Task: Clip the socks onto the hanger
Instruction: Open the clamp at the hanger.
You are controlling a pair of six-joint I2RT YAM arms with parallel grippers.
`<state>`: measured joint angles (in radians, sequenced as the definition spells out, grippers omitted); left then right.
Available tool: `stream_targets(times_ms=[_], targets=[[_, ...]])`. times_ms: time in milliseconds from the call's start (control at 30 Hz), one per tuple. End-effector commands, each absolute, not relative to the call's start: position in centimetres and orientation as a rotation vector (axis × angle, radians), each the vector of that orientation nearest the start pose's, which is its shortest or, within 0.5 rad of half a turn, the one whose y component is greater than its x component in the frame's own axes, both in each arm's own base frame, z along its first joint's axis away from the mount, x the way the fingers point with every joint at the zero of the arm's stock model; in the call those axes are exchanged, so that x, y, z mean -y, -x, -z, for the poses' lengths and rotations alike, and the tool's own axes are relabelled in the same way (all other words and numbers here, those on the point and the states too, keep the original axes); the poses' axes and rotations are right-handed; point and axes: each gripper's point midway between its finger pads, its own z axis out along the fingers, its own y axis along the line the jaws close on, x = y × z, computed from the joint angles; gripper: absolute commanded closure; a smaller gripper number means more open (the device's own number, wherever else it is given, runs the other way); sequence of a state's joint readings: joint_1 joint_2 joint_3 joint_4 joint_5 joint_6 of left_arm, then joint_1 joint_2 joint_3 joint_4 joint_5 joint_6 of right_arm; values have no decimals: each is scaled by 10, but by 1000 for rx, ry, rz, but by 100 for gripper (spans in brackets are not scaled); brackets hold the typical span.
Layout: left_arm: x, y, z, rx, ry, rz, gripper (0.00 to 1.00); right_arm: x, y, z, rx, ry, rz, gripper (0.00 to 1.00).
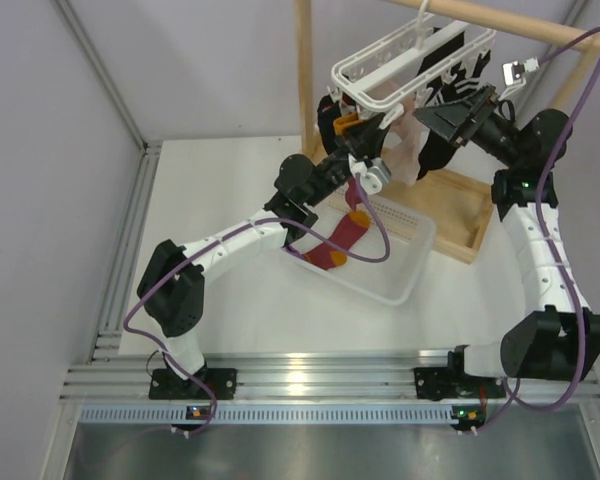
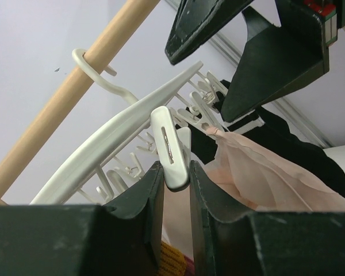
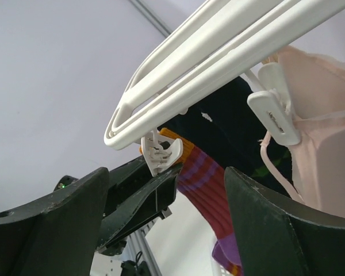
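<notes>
1. Hooked over a pale wooden rod (image 1: 500,24), high above the far right of the white surface (image 1: 230,180): white plastic lattice hanger (image 1: 395,48).
2. Closed on one small white plastic peg (image 2: 168,144) at the hanger's edge, squeezing it from both sides: fingers of the left gripper (image 2: 175,172).
3. Dangling just below that peg, orange cuff right beside it: maroon-purple sock with orange heel and toe (image 1: 346,238), foot hanging above a white slotted plastic basket (image 1: 412,266). Cannot tell whether the peg grips the cuff.
4. Spread wide and holding nothing: fingers of the right gripper (image 3: 167,171), just beside the hanger and facing the left gripper.
5. Hanging from the same frame: dark navy sock (image 3: 230,121), and a pale pink sheer garment (image 3: 325,121) pinched by another peg.
</notes>
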<state>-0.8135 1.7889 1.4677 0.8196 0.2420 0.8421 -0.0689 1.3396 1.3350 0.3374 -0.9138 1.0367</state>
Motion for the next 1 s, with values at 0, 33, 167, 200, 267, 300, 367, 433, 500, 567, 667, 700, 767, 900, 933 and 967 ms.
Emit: stream_targets(times_ms=[0, 33, 167, 200, 267, 300, 367, 433, 500, 567, 667, 700, 767, 900, 933, 967], targets=[[429, -359, -447, -488, -975, 147, 100, -148, -364, -469, -1460, 138, -1367, 20], [428, -358, -447, -486, -974, 145, 100, -152, -363, -468, -1459, 145, -1372, 20], [429, -358, -446, -487, -976, 148, 100, -156, -369, -463, -1463, 136, -1379, 21], [429, -358, -444, -488, -980, 148, 100, -156, -369, -465, -1455, 137, -1381, 21], [429, -358, -445, -486, -980, 147, 100, -169, -367, -467, -1450, 161, -1408, 21], [429, -358, -444, -488, -982, 148, 100, -172, -367, -467, -1449, 167, -1415, 22], [429, -357, -444, -486, -982, 150, 100, -175, -370, -468, -1445, 167, -1416, 23], [429, -356, -445, -481, -981, 149, 100, -178, -370, -468, -1442, 171, -1417, 26], [430, -355, -443, -478, -989, 150, 100, -180, -372, -468, -1440, 171, -1419, 30], [431, -353, -442, -471, -991, 150, 100, -180, -376, -468, -1440, 157, -1419, 34], [430, -352, -442, -463, -996, 148, 100, -179, -378, -468, -1439, 146, -1424, 39], [431, -352, -440, -466, -998, 148, 100, -180, -378, -470, -1435, 144, -1429, 40], [430, -352, -440, -463, -998, 145, 100, -178, -379, -471, -1433, 137, -1429, 41], [432, -350, -439, -453, -1007, 144, 100, -178, -381, -472, -1432, 121, -1436, 51], [432, -351, -437, -454, -1010, 139, 100, -178, -382, -472, -1431, 119, -1440, 53], [432, -351, -437, -454, -1010, 139, 100, -179, -380, -474, -1428, 117, -1445, 58]])
